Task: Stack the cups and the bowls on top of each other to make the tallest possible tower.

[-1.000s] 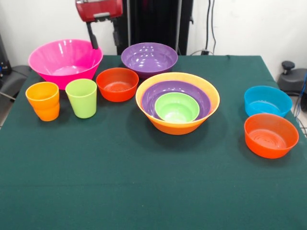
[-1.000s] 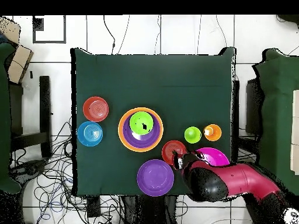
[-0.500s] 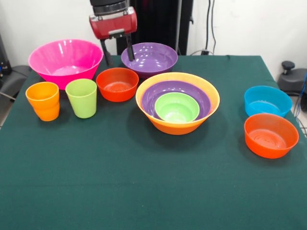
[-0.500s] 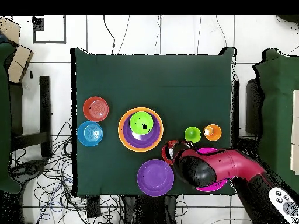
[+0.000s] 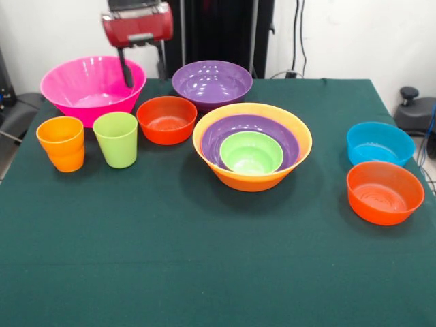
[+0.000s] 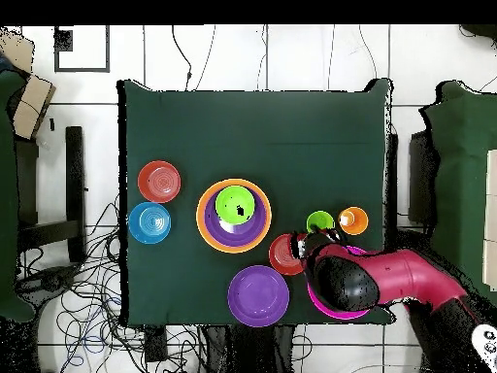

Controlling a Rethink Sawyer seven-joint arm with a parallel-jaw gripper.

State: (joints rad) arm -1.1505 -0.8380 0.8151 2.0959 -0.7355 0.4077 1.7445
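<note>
My gripper [image 5: 144,70] hangs open in front of the large pink bowl [image 5: 82,83], above the lime green cup and the small red-orange bowl. It holds nothing. A wide purple bowl [image 5: 211,83] stands to its right. The orange cup [image 5: 63,142] and lime green cup [image 5: 116,139] stand at the left. The tower [image 5: 252,145] is the yellow-orange bowl with a purple bowl and a small green bowl [image 5: 251,152] nested inside. In the overhead view my arm [image 6: 351,282] covers most of the pink bowl [image 6: 335,313].
A blue bowl [image 5: 379,142] and a second red-orange bowl [image 5: 385,192] sit apart at the right. The green tablecloth [image 5: 204,259] is bare in front. Overhead, cables lie on the floor around the table [image 6: 252,126], and chairs stand at both sides.
The gripper swung right toward the purple bowl, then came back left above the lime green cup and the small red-orange bowl. It stayed open. No bowl or cup moved.
</note>
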